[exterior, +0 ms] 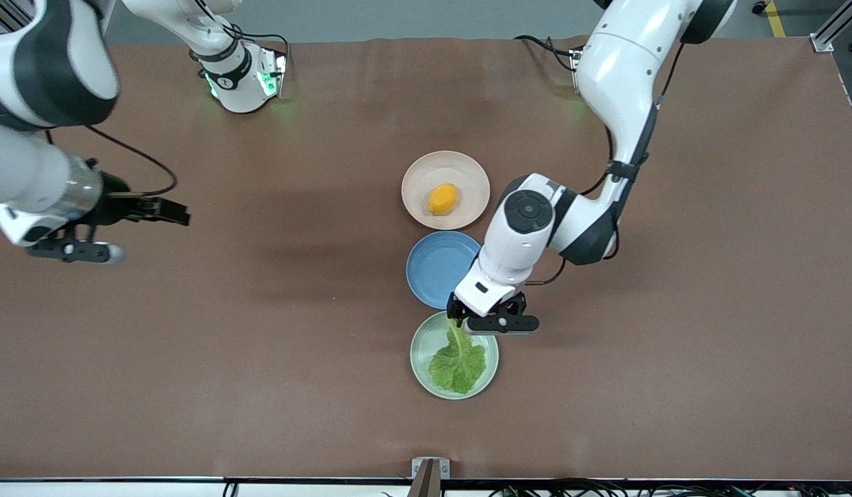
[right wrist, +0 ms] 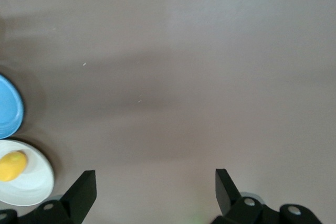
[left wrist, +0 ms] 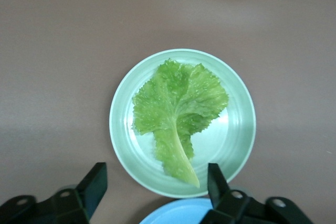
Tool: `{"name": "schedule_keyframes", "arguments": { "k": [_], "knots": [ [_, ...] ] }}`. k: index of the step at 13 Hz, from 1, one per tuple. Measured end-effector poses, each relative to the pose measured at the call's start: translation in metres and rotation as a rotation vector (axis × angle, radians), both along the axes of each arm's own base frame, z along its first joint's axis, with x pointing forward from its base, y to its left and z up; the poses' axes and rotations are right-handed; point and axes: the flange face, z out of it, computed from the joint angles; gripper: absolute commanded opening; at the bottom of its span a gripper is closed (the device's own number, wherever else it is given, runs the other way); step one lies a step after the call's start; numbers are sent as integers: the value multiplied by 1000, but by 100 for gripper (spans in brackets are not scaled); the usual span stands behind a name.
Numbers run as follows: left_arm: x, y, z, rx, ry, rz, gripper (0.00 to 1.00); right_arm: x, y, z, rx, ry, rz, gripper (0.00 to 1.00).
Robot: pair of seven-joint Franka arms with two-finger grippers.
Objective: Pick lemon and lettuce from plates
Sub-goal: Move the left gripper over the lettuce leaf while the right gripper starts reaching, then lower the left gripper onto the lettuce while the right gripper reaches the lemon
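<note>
Hiding lettuce (exterior: 459, 362) stem tip: left hand (exterior: 486, 316), fingers apart.

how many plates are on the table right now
3, in a line: the beige-pink plate with the lemon farthest from the front camera, the blue plate in the middle, the mint green plate with the lettuce nearest.

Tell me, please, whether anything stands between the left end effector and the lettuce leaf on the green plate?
Nothing visible does. The left end effector hangs open over the stem end of the lettuce, which lies alone on the green plate. The blue plate sits beside it, not in the path.
</note>
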Motion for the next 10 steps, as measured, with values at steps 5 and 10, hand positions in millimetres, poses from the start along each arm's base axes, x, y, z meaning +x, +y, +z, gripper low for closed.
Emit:
{"name": "schedule_keyframes", "arguments": {
  "k": [5, 10],
  "knots": [
    [5, -11, -57, -10, -38, 13, 71, -73, 155, -31, -53, -44, -147, 100],
    [3, -10, -91, 0, -26, 8, 65, -170, 302, -90, -47, -110, -340, 100]
  ]
}}
